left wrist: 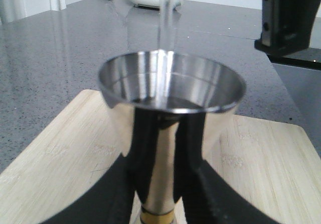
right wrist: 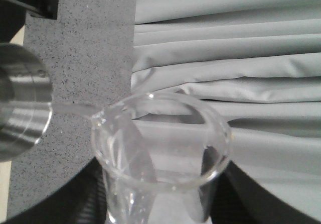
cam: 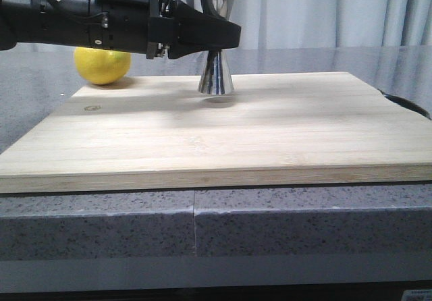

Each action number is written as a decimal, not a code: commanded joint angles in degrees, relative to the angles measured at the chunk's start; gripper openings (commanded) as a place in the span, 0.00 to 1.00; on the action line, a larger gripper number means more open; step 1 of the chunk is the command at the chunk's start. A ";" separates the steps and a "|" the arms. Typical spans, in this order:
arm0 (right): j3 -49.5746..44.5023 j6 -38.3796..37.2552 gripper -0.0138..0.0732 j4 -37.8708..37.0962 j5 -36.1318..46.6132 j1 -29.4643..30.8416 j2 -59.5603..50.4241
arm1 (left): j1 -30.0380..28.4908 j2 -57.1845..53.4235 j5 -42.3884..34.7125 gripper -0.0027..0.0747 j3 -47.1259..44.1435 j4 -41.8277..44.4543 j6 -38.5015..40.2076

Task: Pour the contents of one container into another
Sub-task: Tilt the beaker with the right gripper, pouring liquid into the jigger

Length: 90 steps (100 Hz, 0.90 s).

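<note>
The steel jigger (cam: 216, 78) is held over the wooden board (cam: 223, 132), its upper cone partly hidden behind my left gripper (cam: 228, 36). In the left wrist view that gripper (left wrist: 159, 184) is shut on the jigger (left wrist: 170, 91) just above its gold band (left wrist: 158, 216). A thin clear stream (left wrist: 165, 18) falls into the open cup. The clear glass beaker (right wrist: 160, 143) is held tilted in my right gripper (right wrist: 160, 204), which is shut on it. Liquid runs from the beaker's lip (right wrist: 98, 116) toward the jigger (right wrist: 20, 108).
A yellow citrus fruit (cam: 102, 65) rests at the board's back left corner. The board lies on a grey speckled counter (cam: 202, 227) with a pale curtain (cam: 337, 11) behind. A dark object (cam: 412, 105) sits off the board's right edge.
</note>
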State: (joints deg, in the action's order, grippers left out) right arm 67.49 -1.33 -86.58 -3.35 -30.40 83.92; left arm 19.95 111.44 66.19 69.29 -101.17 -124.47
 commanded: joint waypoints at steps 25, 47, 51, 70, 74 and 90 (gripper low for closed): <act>2.40 -0.10 0.47 -3.70 0.24 0.03 -1.84 | 0.46 -2.79 6.61 0.27 1.75 -4.91 0.32; 2.40 -0.10 0.47 -3.95 0.12 0.03 -1.84 | 0.46 -2.79 6.61 0.27 1.75 -4.91 0.32; 2.40 -0.10 0.47 -3.95 0.12 0.03 -1.84 | 0.46 -2.79 6.61 0.27 1.75 -4.91 0.32; 2.40 -0.10 0.47 -2.00 -0.13 0.03 -1.84 | 0.46 -2.79 6.61 0.27 1.75 -4.91 0.32; 2.40 -0.10 0.47 -0.35 -0.26 0.03 -1.84 | 0.46 -2.79 6.61 0.27 1.75 -4.91 0.32; 2.40 -0.10 0.47 7.79 -1.25 0.03 -1.84 | 0.46 -2.79 6.61 0.27 1.75 -4.91 0.32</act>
State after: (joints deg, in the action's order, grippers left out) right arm 67.49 -1.33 -83.19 -3.53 -30.40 83.92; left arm 19.95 111.44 66.19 69.29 -101.17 -124.47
